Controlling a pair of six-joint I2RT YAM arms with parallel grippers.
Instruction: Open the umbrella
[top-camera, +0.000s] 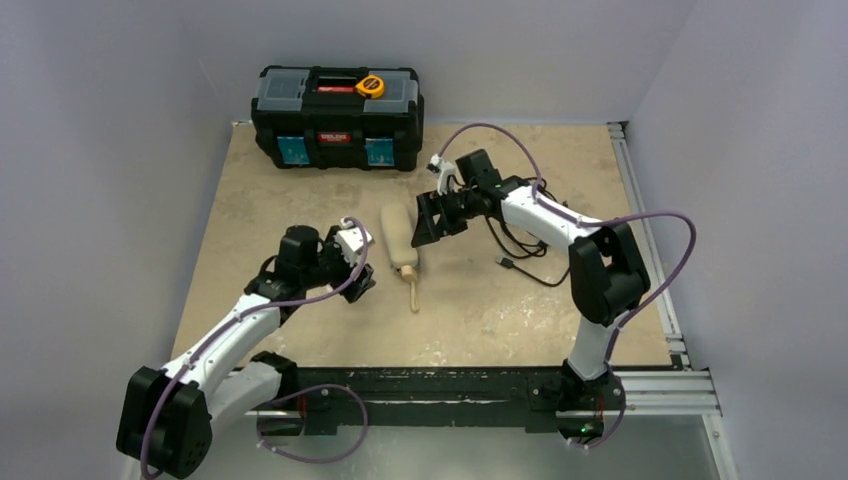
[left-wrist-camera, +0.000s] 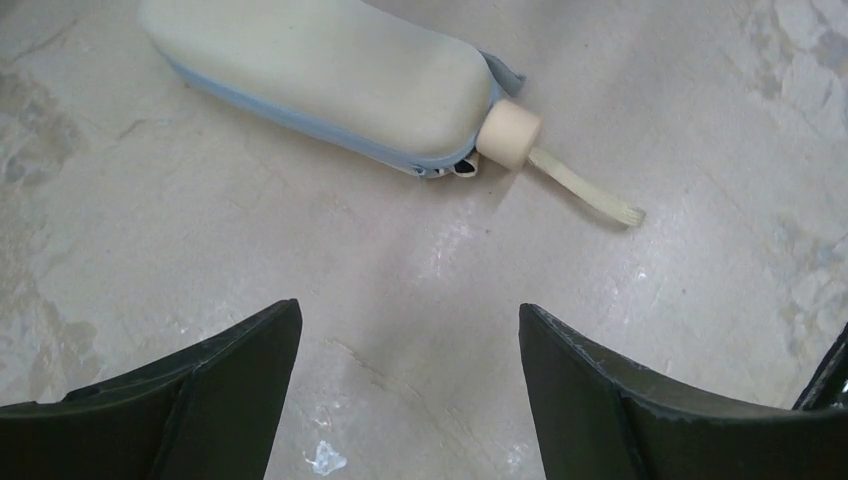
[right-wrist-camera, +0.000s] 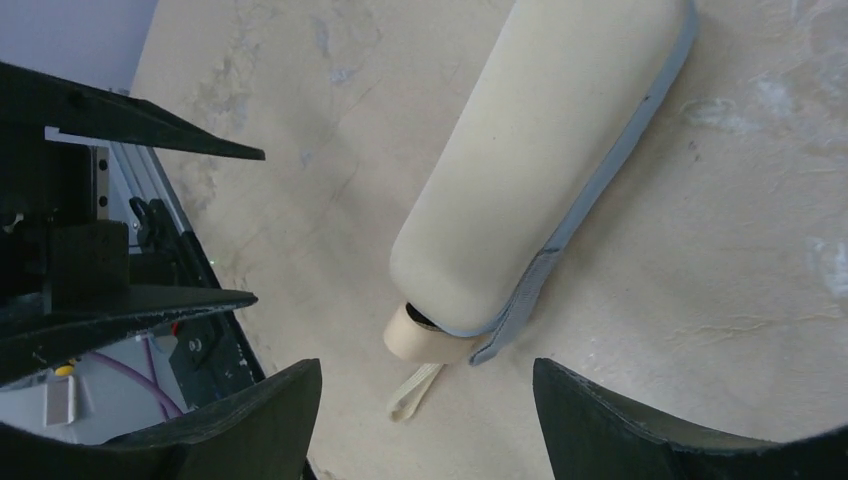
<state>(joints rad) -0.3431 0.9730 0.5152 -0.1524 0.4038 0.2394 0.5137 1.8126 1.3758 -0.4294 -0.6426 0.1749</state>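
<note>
Between spread, empty left fingers (left-wrist-camera: 200, 400) and right fingers (right-wrist-camera: 650, 430), closed umbrella (top-camera: 398, 235), inside hidden.

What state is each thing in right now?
Umbrella: folded shut, lying on table, not held.
Toolbox: lid down, tape measure on top.
Left gripper: open, empty.
Right gripper: open, empty.

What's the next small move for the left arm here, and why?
Probably ease the left claw forward toward the cream handle. The umbrella lies folded on the table, untouched. The left claw and the right claw both stand open and empty, and the handle sits just ahead of the left fingers.
</note>
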